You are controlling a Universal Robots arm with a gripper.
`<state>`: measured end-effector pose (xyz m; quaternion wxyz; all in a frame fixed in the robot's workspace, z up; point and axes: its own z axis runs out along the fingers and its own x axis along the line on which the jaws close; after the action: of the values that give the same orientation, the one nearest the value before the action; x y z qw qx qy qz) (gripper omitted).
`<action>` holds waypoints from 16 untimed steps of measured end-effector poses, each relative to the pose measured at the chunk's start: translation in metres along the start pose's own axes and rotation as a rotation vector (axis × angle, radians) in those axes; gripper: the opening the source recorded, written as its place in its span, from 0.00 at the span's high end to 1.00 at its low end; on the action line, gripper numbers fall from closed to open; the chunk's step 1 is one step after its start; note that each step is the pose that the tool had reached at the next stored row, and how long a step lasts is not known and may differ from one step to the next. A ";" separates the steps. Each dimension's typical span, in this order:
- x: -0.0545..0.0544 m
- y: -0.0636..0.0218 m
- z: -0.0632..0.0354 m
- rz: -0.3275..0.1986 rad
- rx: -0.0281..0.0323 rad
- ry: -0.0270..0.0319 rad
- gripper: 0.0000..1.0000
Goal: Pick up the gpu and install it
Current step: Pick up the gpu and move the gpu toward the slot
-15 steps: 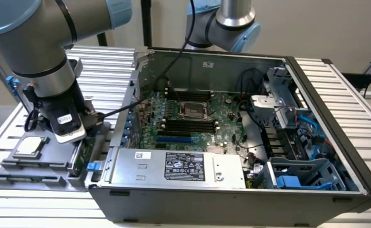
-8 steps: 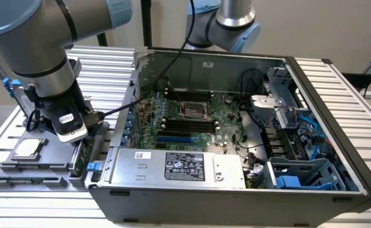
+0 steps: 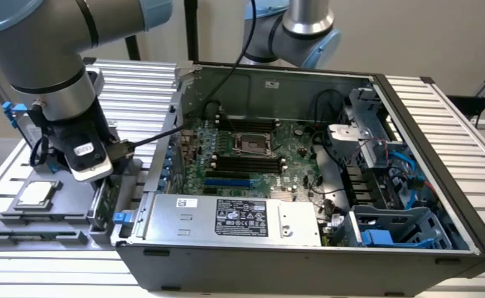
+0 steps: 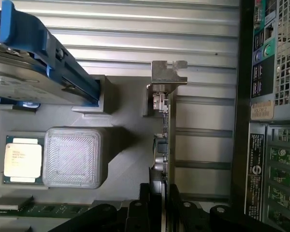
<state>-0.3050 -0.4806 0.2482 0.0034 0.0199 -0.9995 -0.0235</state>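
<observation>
The gpu (image 4: pixel 163 140) stands on edge in a slot of the grey holder (image 4: pixel 125 116), with its silver end bracket (image 4: pixel 167 75) at the far end. My gripper (image 4: pixel 159 191) straddles the card's near end, a black finger (image 4: pixel 145 198) pressed to each face, shut on it. In the exterior view the gripper (image 3: pixel 101 180) is low over the holder (image 3: pixel 51 217) at that view's left, beside the open computer case (image 3: pixel 308 261). The card's green edge (image 3: pixel 100 202) shows below the wrist. The motherboard (image 3: pixel 251 152) lies open in the case, its blue expansion slot (image 3: pixel 228 184) near the power supply.
A small square CPU chip (image 4: pixel 22 159) and a silver hard drive with a blue frame (image 4: pixel 34 72) sit in the same holder. The case's rear wall (image 4: pixel 261 145) stands close beside the card. A silver power supply (image 3: pixel 234 217) and drive cages (image 3: pixel 391 230) fill the case's front.
</observation>
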 end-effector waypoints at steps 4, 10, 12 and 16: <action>0.000 0.0005 -0.0115 0.000 -0.0002 0.0031 0.73; 0.000 0.0018 -0.0376 0.000 -0.0004 0.0086 0.73; 0.000 0.0022 -0.0467 0.000 -0.0004 0.0102 0.73; -0.001 0.0030 -0.0650 0.001 -0.0006 0.0124 0.73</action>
<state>-0.3041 -0.4806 0.3133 0.0096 0.0198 -0.9995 -0.0236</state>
